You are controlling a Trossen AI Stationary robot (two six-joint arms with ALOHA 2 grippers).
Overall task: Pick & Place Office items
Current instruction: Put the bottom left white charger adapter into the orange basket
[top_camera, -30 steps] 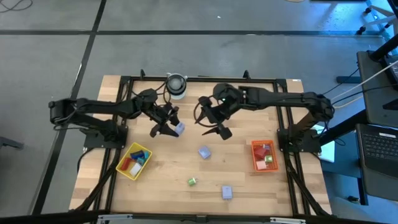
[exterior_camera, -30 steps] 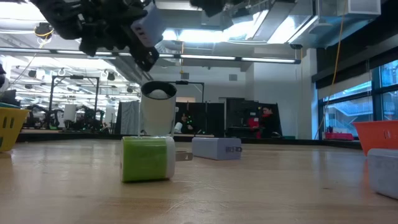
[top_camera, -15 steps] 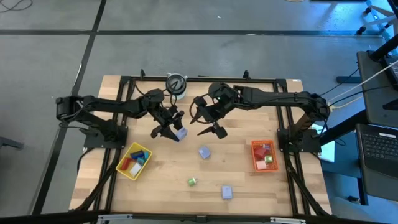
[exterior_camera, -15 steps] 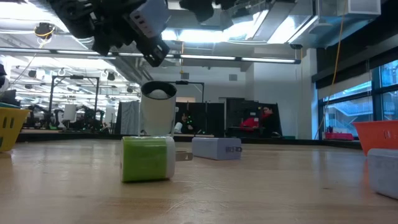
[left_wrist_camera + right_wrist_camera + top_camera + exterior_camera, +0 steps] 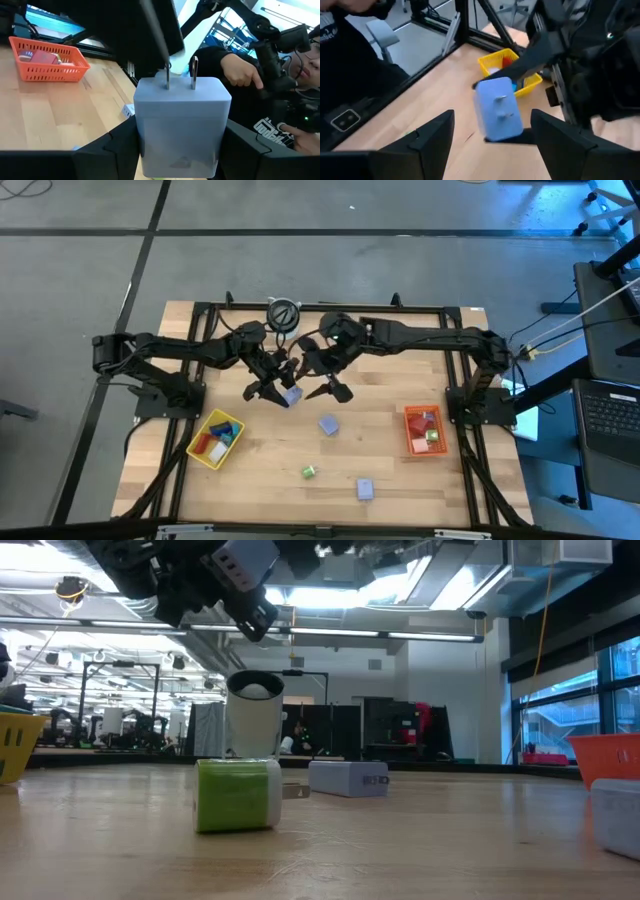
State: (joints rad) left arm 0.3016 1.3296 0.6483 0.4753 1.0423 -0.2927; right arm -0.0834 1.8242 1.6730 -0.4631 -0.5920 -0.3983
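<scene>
Above the table's middle, place: the two dark arms met over the light wooden table (image 5: 250,480), near its far edge.
Held item: a pale lavender-blue block-shaped plug adapter with two metal prongs (image 5: 182,122) sat clamped between the left gripper (image 5: 272,387)'s dark fingers, clear of the table top.
Left gripper, state: clenched on the adapter's two flat sides, prongs pointing away from the wrist.
Right gripper (image 5: 327,385), state: fingers spread wide with nothing between them.
Key relation: the adapter (image 5: 498,108) lay straight ahead of the right gripper, in line with the gap between its spread fingers yet apart from them.
Long axis: in the right wrist view the block stood roughly upright, its pronged face turned toward that camera.
Nearer arm: the left one already had it; the right one was just beside it, seemingly lined up for a handover.
Judgement: a handover would turn on the right fingers closing across whichever faces the left fingers left free.
Trays: a yellow mesh plastic tray (image 5: 218,439) lay on the left arm's side, an orange-red mesh tray (image 5: 424,431) on the right arm's side, both well apart from the meeting point.
Loose items: a lavender block (image 5: 328,424), a small bright green block (image 5: 309,471) and another lavender block (image 5: 365,489) lay on the table nearer the front.
</scene>
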